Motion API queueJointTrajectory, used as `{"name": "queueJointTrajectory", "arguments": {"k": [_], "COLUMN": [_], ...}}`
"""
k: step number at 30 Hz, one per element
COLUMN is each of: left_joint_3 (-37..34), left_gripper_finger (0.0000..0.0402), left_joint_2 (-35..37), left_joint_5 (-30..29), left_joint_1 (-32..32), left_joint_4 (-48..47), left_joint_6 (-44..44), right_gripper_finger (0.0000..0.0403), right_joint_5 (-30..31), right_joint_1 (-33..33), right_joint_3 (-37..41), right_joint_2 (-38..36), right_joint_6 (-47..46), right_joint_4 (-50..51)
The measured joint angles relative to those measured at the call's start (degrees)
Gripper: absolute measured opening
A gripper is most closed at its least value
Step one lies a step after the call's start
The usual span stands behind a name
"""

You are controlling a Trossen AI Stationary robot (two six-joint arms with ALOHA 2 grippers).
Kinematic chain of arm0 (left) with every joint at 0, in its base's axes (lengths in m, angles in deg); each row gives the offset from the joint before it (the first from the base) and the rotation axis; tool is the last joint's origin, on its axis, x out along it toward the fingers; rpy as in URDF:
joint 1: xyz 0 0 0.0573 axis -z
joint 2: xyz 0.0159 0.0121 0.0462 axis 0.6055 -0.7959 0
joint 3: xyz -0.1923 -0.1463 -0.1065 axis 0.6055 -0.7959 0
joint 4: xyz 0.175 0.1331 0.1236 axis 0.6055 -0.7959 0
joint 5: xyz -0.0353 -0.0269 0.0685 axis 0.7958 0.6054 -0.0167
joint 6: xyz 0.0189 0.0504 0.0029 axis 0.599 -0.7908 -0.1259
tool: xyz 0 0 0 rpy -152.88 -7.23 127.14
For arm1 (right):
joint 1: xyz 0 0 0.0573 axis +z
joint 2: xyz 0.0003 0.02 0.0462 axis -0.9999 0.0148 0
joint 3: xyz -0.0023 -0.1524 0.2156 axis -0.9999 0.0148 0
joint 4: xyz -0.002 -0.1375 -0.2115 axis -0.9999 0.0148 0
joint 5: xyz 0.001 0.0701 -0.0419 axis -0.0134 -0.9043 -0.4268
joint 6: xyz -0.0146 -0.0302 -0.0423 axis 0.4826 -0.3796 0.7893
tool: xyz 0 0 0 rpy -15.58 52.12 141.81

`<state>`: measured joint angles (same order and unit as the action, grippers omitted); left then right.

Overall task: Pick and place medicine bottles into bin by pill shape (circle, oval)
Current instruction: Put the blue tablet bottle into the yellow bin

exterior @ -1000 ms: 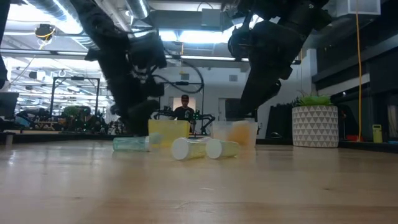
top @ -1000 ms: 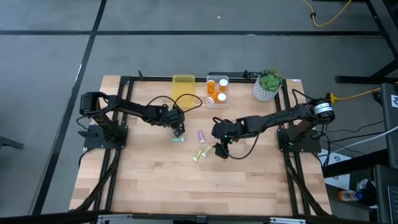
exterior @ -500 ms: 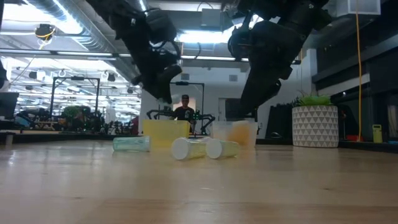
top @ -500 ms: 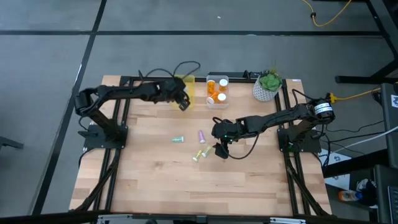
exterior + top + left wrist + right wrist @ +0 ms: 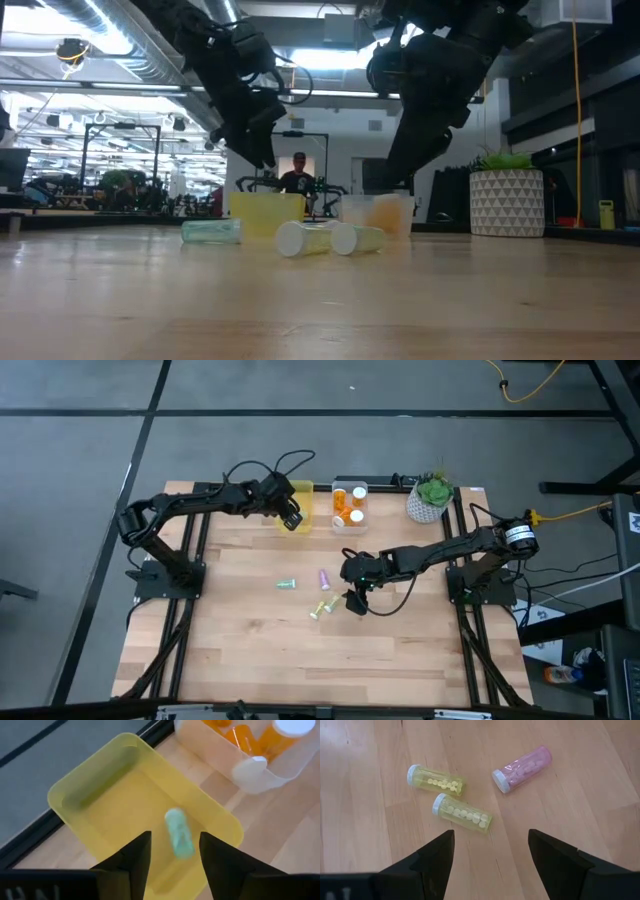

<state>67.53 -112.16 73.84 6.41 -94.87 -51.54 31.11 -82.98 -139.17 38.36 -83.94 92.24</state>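
Note:
My left gripper [image 5: 292, 518] hangs open over the yellow bin [image 5: 297, 493]. In the left wrist view a teal bottle [image 5: 179, 834] shows blurred inside the bin [image 5: 100, 795], between and below my open fingers and apart from them. My right gripper [image 5: 353, 600] is open and empty above the table. Just ahead of it, two yellow-green bottles [image 5: 436, 780] [image 5: 462, 813] and a purple bottle [image 5: 522, 768] lie on their sides on the wood. Another teal bottle [image 5: 287, 583] lies on its side on the table.
A clear bin [image 5: 349, 506] holding orange bottles with white caps stands right of the yellow bin at the far edge. A white-potted green plant [image 5: 431, 497] stands at the far right. The near half of the table [image 5: 330, 660] is bare wood.
My left gripper has risen from beside the teal bottle on the table and gone toward the far edge, ending above the yellow bin. My right gripper and the bottles on the table have kept still.

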Motion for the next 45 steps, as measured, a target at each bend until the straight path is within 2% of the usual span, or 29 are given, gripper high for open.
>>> {"name": "queueJointTrajectory", "arguments": {"k": [3,7,11,15,20,26,31,38,45], "left_joint_3": [0.00,0.00,0.00,0.00,-0.02,-0.02,-1.11,-7.09,-10.17], "left_gripper_finger": [0.0161,0.0159,0.0159,0.0159,0.0159,0.0159,0.0159,0.0159,0.0159], "left_joint_2": [0.23,0.49,0.76,0.92,0.92,0.68,0.59,0.57,0.25], "left_joint_5": [3.04,7.09,6.92,6.92,3.19,-3.59,-7.01,-6.35,-4.66], "left_joint_1": [1.13,6.25,13.29,20.79,29.81,37.56,39.35,37.83,37.92], "left_joint_4": [-1.31,-5.39,-12.16,-18.51,-21.86,-20.38,-18.48,-12.51,-7.05], "left_joint_6": [2.02,0.76,0.88,4.84,7.45,8.64,9.49,7.04,3.70], "right_gripper_finger": [0.0256,0.0256,0.0256,0.0256,0.0256,0.0256,0.0256,0.0256,0.0256], "right_joint_5": [0.00,0.00,0.02,0.04,0.02,0.02,0.02,0.02,0.03], "right_joint_1": [0.00,0.07,0.23,0.86,1.86,2.34,2.34,2.34,2.34], "right_joint_3": [0.00,0.00,0.00,0.00,0.00,0.02,0.00,0.00,0.02], "right_joint_2": [0.00,0.00,0.00,0.00,0.00,0.00,-0.02,-0.02,-0.02], "right_joint_6": [-0.02,-0.04,-0.82,-2.29,-2.89,-2.91,-3.08,-3.05,-2.89], "right_joint_4": [0.00,0.04,0.68,1.05,0.98,0.92,0.84,0.74,0.75]}}
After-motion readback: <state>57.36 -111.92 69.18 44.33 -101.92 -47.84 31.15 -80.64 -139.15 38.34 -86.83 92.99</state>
